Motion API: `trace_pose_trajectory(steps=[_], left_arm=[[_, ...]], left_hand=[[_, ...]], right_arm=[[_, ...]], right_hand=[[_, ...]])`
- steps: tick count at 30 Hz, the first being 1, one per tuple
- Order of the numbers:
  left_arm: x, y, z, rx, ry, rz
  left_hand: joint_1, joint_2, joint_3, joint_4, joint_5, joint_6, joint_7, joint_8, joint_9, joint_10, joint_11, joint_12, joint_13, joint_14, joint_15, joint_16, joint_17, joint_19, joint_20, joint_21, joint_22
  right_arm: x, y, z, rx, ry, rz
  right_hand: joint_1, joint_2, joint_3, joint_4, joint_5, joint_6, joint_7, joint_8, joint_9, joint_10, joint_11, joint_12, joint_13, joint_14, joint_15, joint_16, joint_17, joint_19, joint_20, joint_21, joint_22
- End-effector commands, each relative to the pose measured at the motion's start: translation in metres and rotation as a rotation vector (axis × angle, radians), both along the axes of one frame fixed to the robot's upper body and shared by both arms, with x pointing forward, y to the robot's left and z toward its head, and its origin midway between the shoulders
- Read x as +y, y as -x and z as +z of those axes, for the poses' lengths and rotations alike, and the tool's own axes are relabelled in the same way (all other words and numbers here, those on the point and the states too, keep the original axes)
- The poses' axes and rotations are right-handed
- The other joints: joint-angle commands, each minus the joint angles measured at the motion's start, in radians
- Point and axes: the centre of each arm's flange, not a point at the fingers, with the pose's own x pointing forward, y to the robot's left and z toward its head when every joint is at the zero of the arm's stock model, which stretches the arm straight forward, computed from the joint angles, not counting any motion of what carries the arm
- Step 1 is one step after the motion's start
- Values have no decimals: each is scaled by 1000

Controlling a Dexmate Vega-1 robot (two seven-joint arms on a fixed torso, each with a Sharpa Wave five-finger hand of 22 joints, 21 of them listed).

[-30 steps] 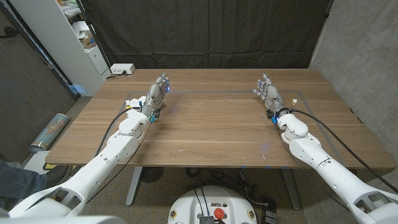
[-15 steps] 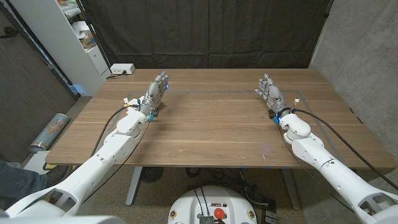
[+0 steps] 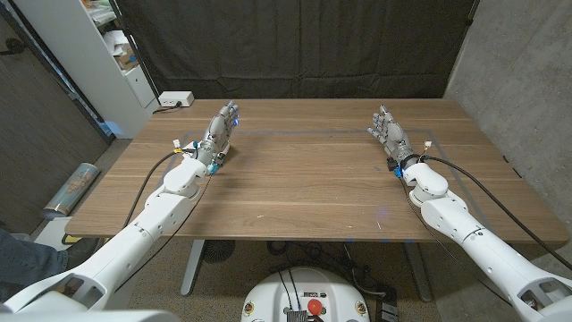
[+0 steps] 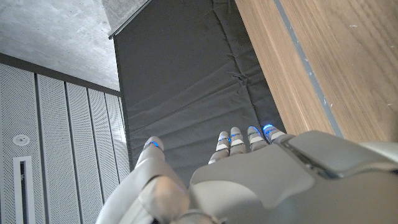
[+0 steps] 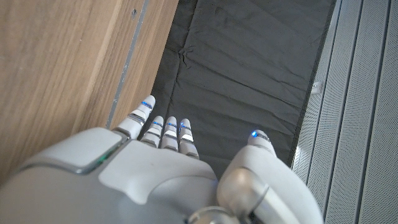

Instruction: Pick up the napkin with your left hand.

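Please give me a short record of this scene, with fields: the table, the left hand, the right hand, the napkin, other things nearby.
table: wooden table, a dark curtain behind it
left hand: left hand over the table's far left part, fingers extended, holding nothing
right hand: right hand over the far right part, fingers apart, holding nothing
napkin: I can make out no napkin on the table
other things: white box at the far left corner; white shelf to the left of the table

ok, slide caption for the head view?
Both hands, left and right, open above the wooden table.
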Motion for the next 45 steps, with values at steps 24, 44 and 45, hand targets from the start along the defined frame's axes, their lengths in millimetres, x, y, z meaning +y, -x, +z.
trace_pose_trajectory(steps=[24,44,45], left_arm=[[9,21,12,-72,-3,7],[26,34,16,-88,-26,63],[27,34,16,-86,-26,63]], left_hand=[[18,4,8,-9,-9,15,2,3,4,8,-3,3,4,9,1,5,2,-1,11,4,3],[23,6,9,-11,-12,25,3,4,4,15,-4,3,4,16,1,5,2,1,12,4,3],[24,6,9,-12,-13,25,3,4,4,15,-4,3,4,16,0,5,2,1,12,4,3]], right_arm=[[-7,-5,1,-4,-5,-3],[-5,-11,6,-1,-2,9],[-5,-11,6,0,-1,9]], right_hand=[[15,3,2,-7,9,10,3,-5,5,4,1,-4,2,7,6,-3,4,11,4,-3,4],[16,5,1,-7,7,10,2,-7,5,4,-1,-5,2,8,5,-4,5,12,3,-4,4],[16,5,1,-7,7,11,2,-7,5,4,0,-5,2,8,5,-4,5,12,3,-4,4]])
